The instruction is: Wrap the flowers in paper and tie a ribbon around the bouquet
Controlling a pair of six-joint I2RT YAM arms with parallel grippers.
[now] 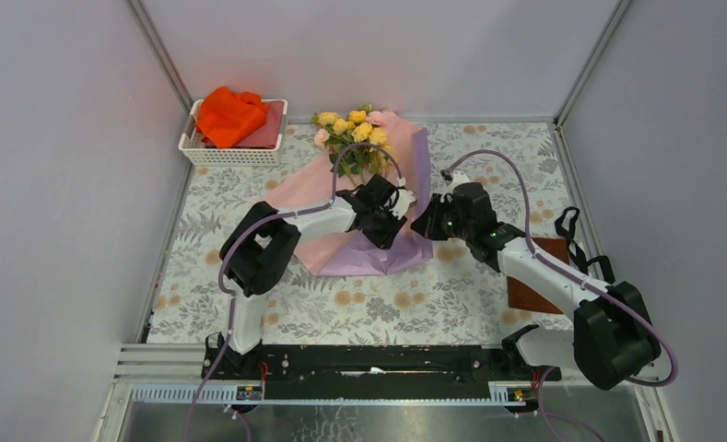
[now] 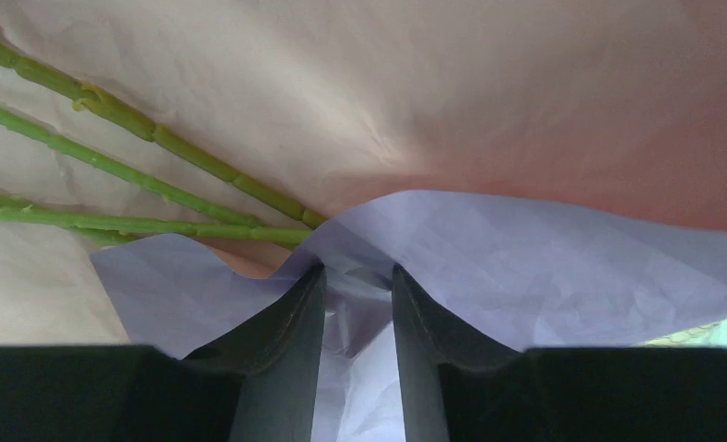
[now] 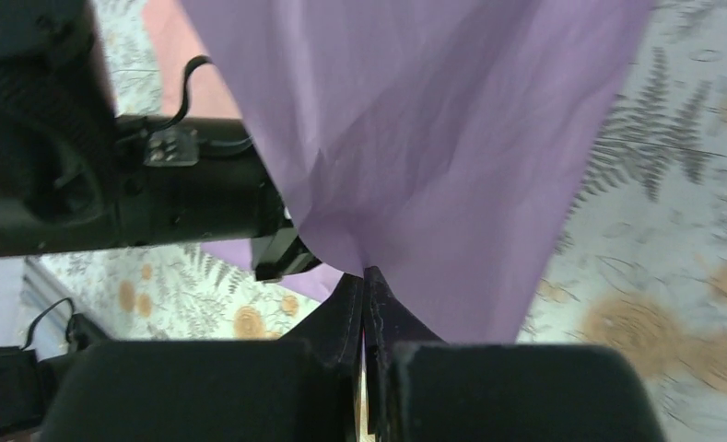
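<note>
Grey panels wall in a leaf-and-blossom patterned tabletop [image 1: 249,304], with a white basket [image 1: 235,155] holding an orange cloth [image 1: 228,115] at the back left and a brown pad [image 1: 528,295] at the right edge.

The flowers [image 1: 352,129] lie at the back centre, heads pointing away from the arms, on the paper [image 1: 405,253], which spreads from under them down to mid-table.

The paper is thin and feather-light. It will likely crease wherever it is pinched, tear if pulled hard, and billow or slide over the smooth cloth unless held down. Edges and corners are the best places to take it, as the right arm does now. The left hand [image 2: 357,281] is part open at a gathered fold of lavender at the sheet's near edge, right where the stems [image 2: 111,166] end. The right hand [image 3: 367,279] is fully closed, pinching the lavender edge so that the sheet hangs up from its tips.

The stems look slim and springy and the blooms crushable, so any hold on the bundle belongs low on the stems, through the paper.

The sheet is lavender outside with a pale pink layer [image 2: 525,92] inside, softly wrinkled. The blooms are yellow and pink among green leaves.
</note>
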